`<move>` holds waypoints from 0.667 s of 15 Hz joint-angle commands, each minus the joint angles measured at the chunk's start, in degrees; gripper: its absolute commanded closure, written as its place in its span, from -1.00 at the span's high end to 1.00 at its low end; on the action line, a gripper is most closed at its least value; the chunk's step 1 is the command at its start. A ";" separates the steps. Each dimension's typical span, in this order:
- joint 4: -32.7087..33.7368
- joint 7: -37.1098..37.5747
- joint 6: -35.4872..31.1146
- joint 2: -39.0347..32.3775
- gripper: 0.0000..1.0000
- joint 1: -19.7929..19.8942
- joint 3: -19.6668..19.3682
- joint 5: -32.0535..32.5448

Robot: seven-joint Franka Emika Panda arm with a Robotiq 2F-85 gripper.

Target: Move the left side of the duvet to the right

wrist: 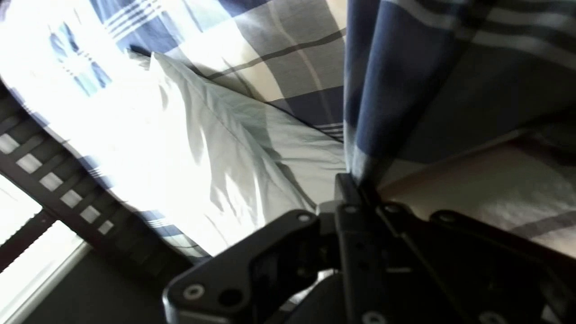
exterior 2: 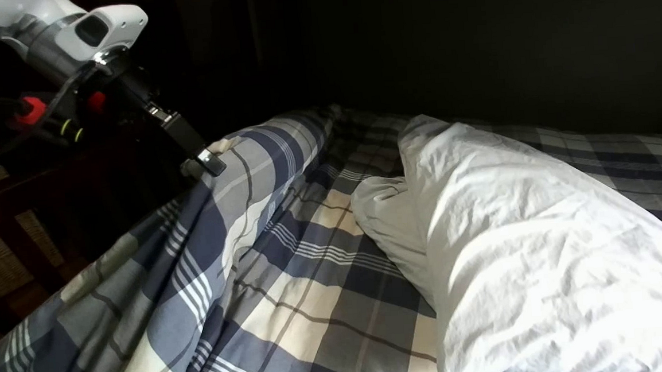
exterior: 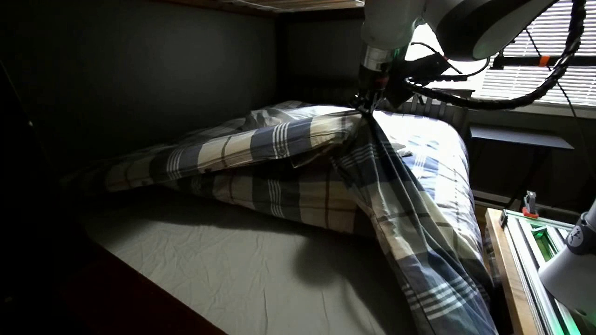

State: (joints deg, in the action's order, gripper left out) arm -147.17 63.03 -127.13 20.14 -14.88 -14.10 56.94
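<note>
The plaid navy, grey and cream duvet (exterior: 298,135) covers the far part of the bed. One edge of it is lifted into a peak, with folds sloping down on both sides. My gripper (exterior: 365,108) is at the top of this peak, shut on the duvet's edge. In an exterior view the gripper (exterior 2: 212,163) points down and pinches the raised fold of the duvet (exterior 2: 255,173). In the wrist view the fingertips (wrist: 360,182) are closed together on a narrow gather of duvet cloth (wrist: 396,90). The pinched cloth between the fingers is mostly hidden.
A white sheet (exterior: 223,270) shows on the near part of the bed. A rumpled white pillow (exterior 2: 530,243) lies on the duvet. Wooden slats (exterior: 298,4) hang overhead. A metal-framed table (exterior: 517,251) stands beside the bed, with a small grey table (exterior: 517,136) farther back. A dark slatted headboard (wrist: 54,180) borders the bed.
</note>
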 commanded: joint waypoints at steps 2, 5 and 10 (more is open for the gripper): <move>-0.76 -1.55 -2.61 0.77 -0.94 10.29 7.65 -2.18; -0.72 -1.54 -3.45 -0.49 -0.94 10.92 9.40 -2.50; -0.62 -1.49 -3.40 -0.77 -0.94 11.09 9.68 -2.45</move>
State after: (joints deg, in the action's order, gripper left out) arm -147.69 62.33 -129.64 19.49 -7.64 -8.05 55.71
